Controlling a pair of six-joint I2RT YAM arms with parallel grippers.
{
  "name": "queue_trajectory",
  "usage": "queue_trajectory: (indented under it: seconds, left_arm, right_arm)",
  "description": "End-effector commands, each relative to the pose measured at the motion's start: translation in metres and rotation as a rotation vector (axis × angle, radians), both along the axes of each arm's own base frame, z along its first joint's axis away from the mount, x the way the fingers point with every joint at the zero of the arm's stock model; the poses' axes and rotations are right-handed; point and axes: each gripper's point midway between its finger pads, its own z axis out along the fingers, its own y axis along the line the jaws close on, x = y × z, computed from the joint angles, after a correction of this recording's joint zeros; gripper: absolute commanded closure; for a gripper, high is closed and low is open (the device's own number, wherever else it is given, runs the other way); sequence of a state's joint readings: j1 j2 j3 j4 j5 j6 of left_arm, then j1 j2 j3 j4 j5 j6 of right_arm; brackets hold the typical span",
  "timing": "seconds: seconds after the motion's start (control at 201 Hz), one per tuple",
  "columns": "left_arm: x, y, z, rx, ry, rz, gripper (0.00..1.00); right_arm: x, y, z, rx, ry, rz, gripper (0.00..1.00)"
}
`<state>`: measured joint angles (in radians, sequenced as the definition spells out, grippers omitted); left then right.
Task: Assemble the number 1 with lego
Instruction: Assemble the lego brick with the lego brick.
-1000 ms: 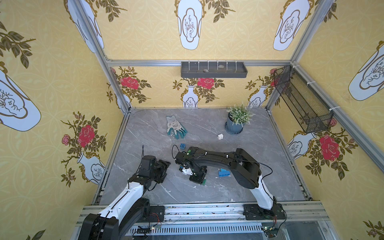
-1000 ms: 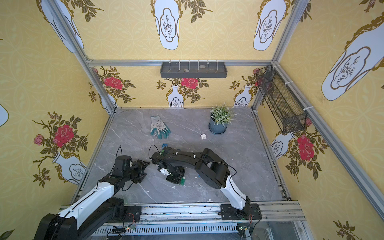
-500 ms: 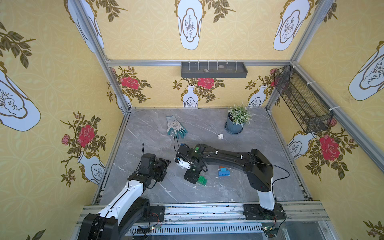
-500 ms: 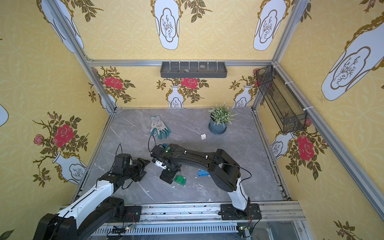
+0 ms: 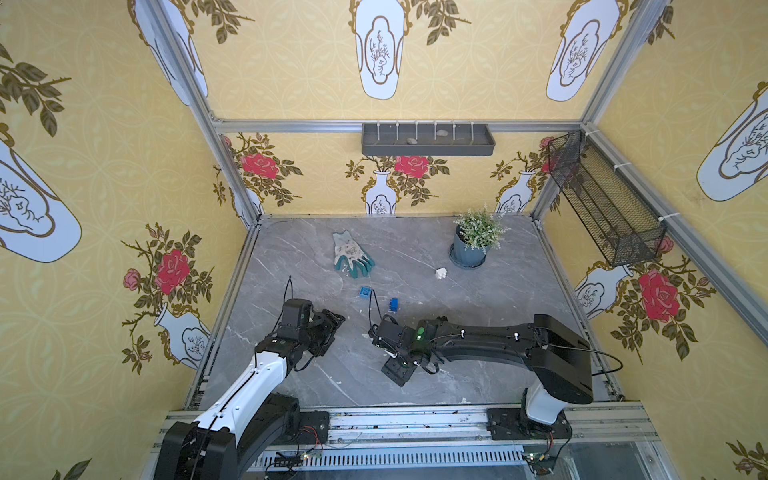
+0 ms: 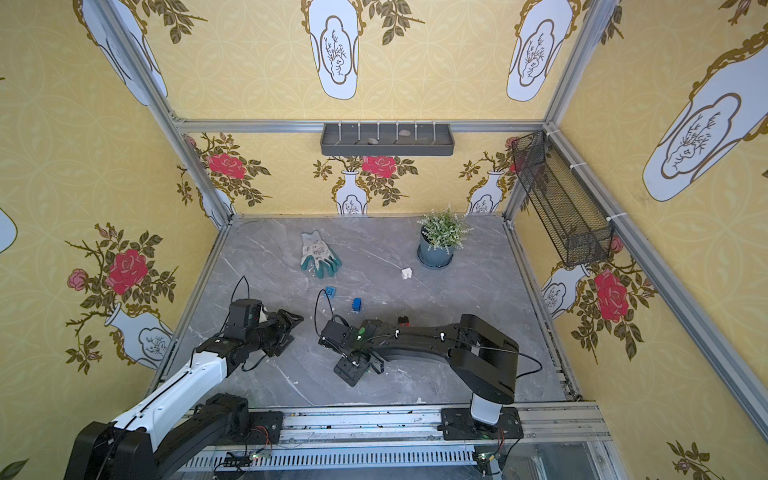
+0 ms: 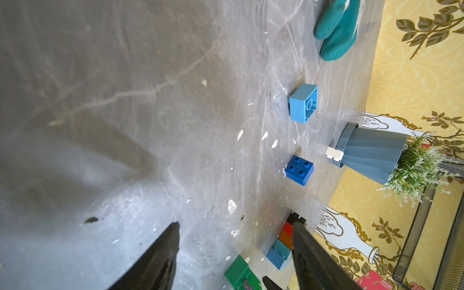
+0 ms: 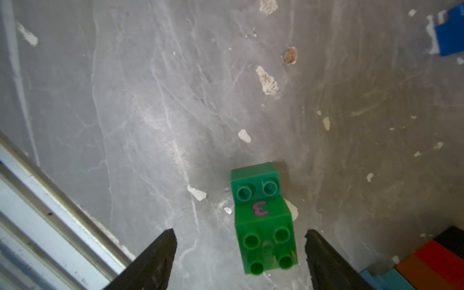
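On the grey table [image 5: 498, 299], the right gripper [image 8: 240, 233] is seen with jaws apart around the green brick [image 8: 263, 221], low centre of the right wrist view; neither jaw touches it. A grip seems intended. The jaws would best be centred first, since the brick lies nearer the right-hand one, then closed on its flat sides. The left gripper [image 7: 236, 223] is spread and empty. The front rail [image 8: 62, 208] crowds the lower left, and the coloured brick row [image 8: 426, 263] at lower right could easily be knocked. Open room is found toward the upper frame.

Green brick [image 8: 263, 221] (purple 3 on it) lies apart from blue brick [image 7: 299, 170] and light-blue brick [image 7: 303, 103].
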<state>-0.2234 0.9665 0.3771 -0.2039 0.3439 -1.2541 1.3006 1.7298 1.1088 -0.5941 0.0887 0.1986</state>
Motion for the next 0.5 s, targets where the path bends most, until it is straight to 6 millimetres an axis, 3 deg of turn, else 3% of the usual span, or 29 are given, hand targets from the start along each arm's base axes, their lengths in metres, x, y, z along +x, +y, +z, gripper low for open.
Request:
queue_trajectory:
  seconds: [0.0,0.119,0.388,0.493]
  left_arm:
    - [-0.002,-0.001,0.001,0.009,0.000,-0.026,0.28]
    - [-0.002,-0.001,0.002,0.009,-0.003,-0.023,0.28]
    - [0.002,-0.002,0.003,0.008,-0.009,-0.020,0.28]
    - [0.003,-0.001,0.004,0.006,-0.013,-0.013,0.28]
  right_arm:
    - [0.011,0.007,0.002,0.049,-0.060,-0.031,0.21]
    - [0.008,0.000,-0.004,0.040,-0.048,-0.004,0.28]
    - [0.003,-0.010,-0.016,0.047,0.001,0.093,0.55]
    - [0.007,-0.013,-0.020,0.041,-0.002,0.143,0.60]
